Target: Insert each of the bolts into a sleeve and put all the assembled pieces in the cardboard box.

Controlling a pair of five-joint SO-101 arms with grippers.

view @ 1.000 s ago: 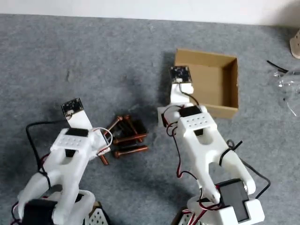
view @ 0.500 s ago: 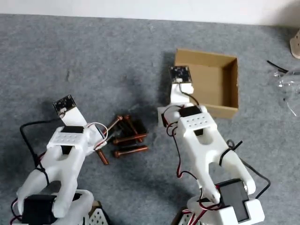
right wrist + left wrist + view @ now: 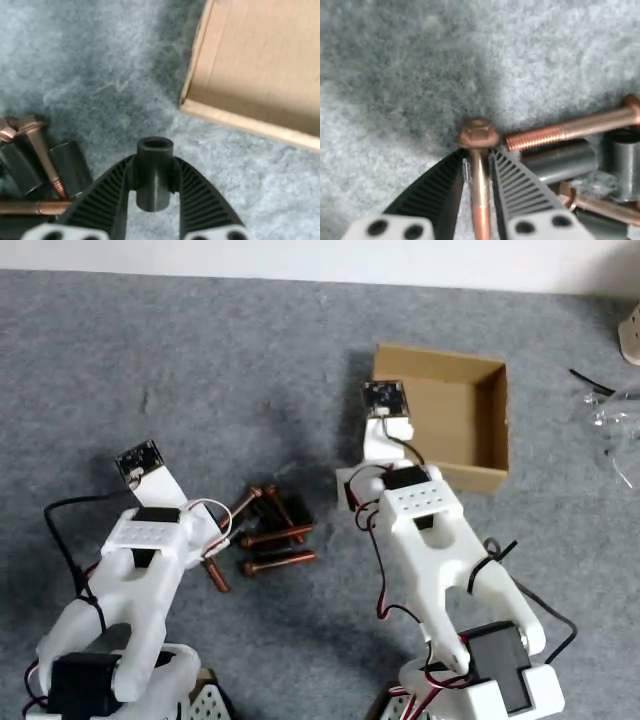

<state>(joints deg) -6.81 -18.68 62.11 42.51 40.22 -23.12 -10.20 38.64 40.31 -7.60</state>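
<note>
Left gripper (image 3: 479, 167) pinches bolt (image 3: 478, 136) shank under head; right gripper (image 3: 155, 177) clamps sleeve (image 3: 155, 148) mid-body near cardboard box (image 3: 240, 122). Rigid metal, probably slippery.

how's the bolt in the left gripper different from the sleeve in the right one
The bolt is copper-coloured, the sleeve dark grey. The bolt is a thin shank with a hex head; the sleeve is a thicker hollow tube. Both are clamped: bolt in the left gripper, sleeve in the right gripper.
</note>
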